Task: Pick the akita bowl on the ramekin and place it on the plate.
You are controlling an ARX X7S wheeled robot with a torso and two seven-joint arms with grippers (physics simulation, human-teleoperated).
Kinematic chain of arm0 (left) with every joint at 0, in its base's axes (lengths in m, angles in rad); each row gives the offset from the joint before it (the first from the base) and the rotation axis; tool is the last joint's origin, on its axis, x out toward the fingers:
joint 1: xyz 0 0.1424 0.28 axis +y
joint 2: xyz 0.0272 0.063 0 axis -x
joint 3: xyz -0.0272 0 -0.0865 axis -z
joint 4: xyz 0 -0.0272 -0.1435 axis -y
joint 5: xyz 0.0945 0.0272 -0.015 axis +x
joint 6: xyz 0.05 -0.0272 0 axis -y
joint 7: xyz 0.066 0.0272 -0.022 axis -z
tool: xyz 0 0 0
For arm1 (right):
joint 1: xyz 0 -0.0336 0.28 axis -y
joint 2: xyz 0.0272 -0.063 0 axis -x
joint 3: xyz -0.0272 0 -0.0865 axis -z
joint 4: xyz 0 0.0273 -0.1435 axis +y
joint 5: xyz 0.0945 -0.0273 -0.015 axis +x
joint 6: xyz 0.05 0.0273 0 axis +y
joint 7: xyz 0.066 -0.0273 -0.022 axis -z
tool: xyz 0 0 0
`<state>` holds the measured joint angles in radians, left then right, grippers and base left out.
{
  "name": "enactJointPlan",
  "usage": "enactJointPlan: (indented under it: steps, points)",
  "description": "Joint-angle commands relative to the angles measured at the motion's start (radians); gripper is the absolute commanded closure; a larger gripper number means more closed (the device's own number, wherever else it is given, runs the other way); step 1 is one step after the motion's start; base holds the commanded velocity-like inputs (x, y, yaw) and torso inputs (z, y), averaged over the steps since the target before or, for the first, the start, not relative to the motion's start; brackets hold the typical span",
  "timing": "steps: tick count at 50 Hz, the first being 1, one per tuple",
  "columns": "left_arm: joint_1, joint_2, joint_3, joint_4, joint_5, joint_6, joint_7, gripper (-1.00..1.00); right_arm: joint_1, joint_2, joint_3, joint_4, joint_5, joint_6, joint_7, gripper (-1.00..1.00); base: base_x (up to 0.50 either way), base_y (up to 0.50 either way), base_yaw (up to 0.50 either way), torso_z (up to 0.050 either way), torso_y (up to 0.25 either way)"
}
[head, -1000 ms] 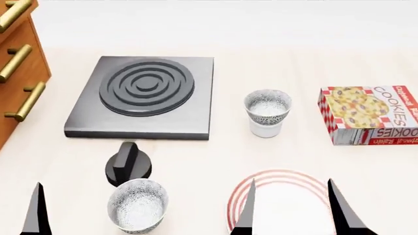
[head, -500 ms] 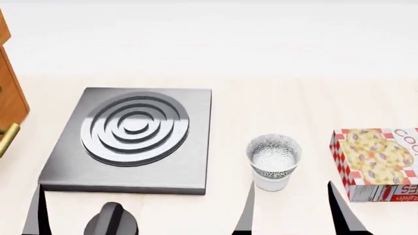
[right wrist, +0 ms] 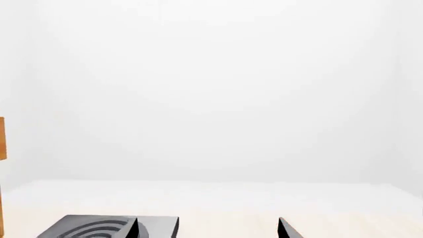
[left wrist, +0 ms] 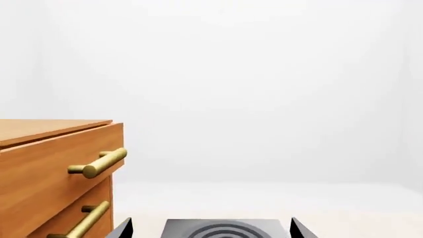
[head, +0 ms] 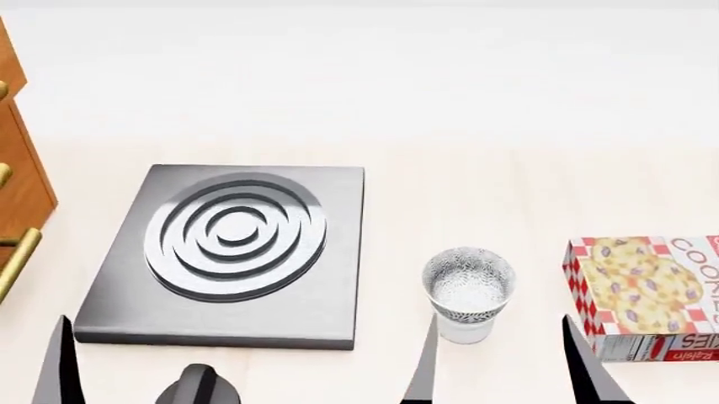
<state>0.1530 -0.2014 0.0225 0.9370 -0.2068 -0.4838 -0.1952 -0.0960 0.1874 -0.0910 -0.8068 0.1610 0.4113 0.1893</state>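
Fingers of the right gripper [head: 500, 362] stand apart and empty at the counter's [head: 472, 177] near edge, as do the left's; the akita bowl [head: 469, 282] sits untouched on the ramekin [head: 463, 326] toward the right side. 0 steps look done; the plate is out of view.

The scene is viewed from the head camera from above, forward and down, with the hob [head: 231, 252] seen whole. From both wrist cameras, set low and level, a pale wall is faced; the hob's far part and a bit of the wooden cabinet are shared.
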Motion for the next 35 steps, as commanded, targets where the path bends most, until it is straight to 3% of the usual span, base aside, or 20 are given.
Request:
enactJointPlan:
  steps: [1, 26, 35]
  points:
    - [0.007, -0.005, 0.001, -0.006, -0.006, 0.024, -0.009, -1.00, -0.003, 0.009, -0.004, 0.003, 0.008, -0.002, 0.007, -1.00, 0.00, 0.00, 0.00, -0.003, -0.250]
    - [-0.002, -0.020, 0.009, 0.001, -0.013, 0.009, -0.041, -1.00, 0.002, 0.026, -0.016, 0.000, 0.019, 0.006, 0.026, -1.00, 0.00, 0.00, 0.00, -0.003, -0.249]
    - [-0.016, -0.022, 0.009, -0.003, -0.032, -0.008, -0.052, -1.00, 0.000, 0.030, -0.018, 0.004, 0.023, 0.000, 0.032, -1.00, 0.00, 0.00, 0.00, 0.000, 0.000]
